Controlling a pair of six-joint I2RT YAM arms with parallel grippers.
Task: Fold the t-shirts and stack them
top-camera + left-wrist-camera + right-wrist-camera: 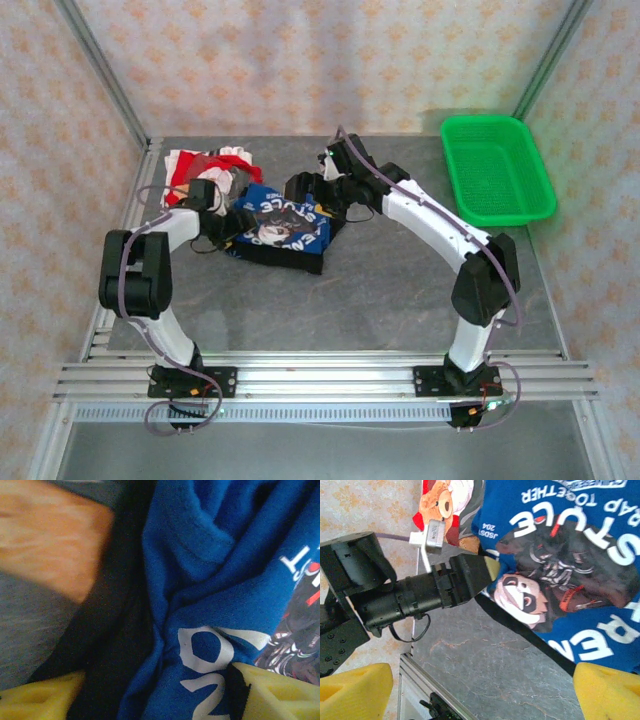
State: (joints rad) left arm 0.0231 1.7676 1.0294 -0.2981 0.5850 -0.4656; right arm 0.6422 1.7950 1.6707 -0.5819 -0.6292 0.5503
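- Table [400, 290]: tees bunched left of centre, no neat stack yet.
- Basket [500, 175], far right corner: nothing in it, well apart from the cloth.
- Blue tee [285, 225]: print up, partly folded, rumpled at its left edge, lying on the black tee [115, 630].
- Red tee [205, 160]: loose heap behind, near the far-left corner, not yet folded.
- Step, by my reading: folding the blue tee. The next move calls for a pinch on the rumpled left hem, then a flat carry across.
- Left fingers [40, 700]: released, straddling the blue hem.
- Right fingers [605, 690]: released, spread wide, holding nothing, above the print.
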